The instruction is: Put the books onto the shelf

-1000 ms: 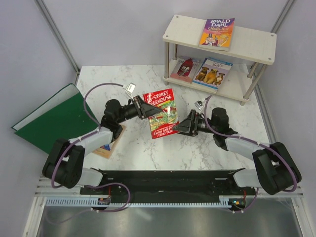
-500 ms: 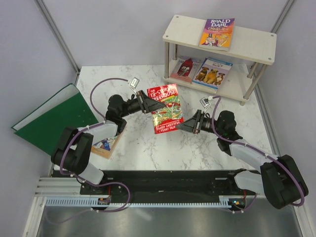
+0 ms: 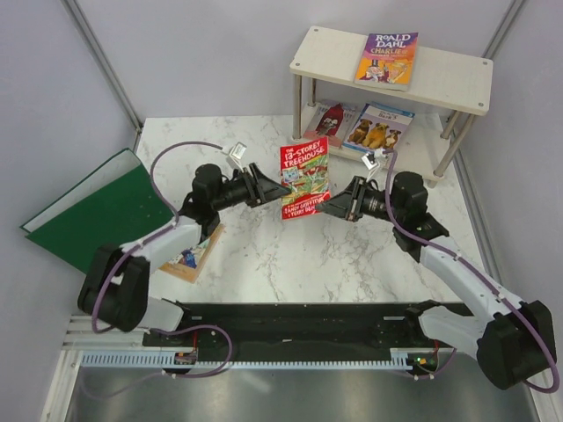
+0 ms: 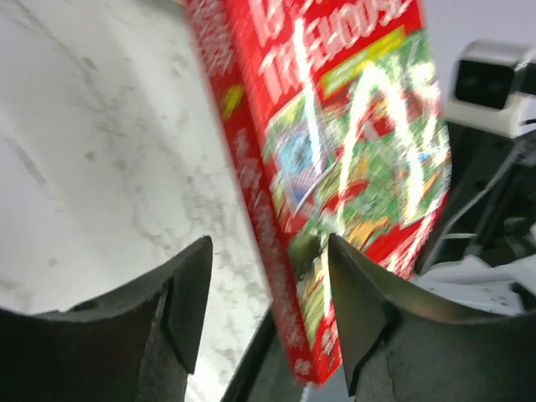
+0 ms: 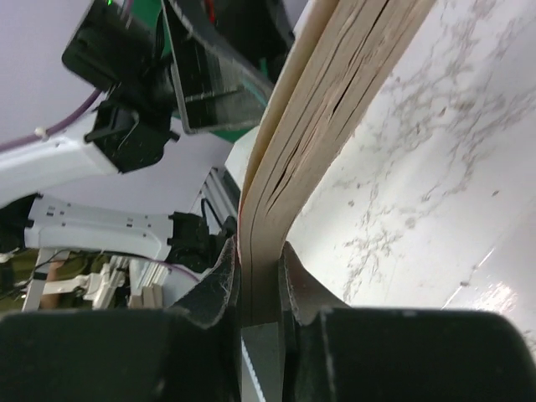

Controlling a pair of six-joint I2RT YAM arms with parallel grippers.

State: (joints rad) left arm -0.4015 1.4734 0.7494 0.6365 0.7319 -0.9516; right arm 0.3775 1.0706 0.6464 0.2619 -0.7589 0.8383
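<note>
A white table (image 3: pixel 264 264) with grey marble veining fills the middle of the cell. Behind it stands a plain, pale lavender-grey back wall (image 3: pixel 202 53), and matching panels close it in on the left (image 3: pixel 44 105) and on the right (image 3: pixel 528 114). A silver metal strut (image 3: pixel 101 61) runs down to the table's far left corner, and another strut (image 3: pixel 501 26) runs down on the far right. A black plate (image 3: pixel 299 316) lies along the table's near edge, with a slotted white rail (image 3: pixel 290 359) just in front of it and a dull grey metal sheet (image 3: pixel 290 396) nearer still. A large green folder (image 3: pixel 97 211) lies off the table's left edge. The light is soft and even, and the tabletop carries only faint shadows.
</note>
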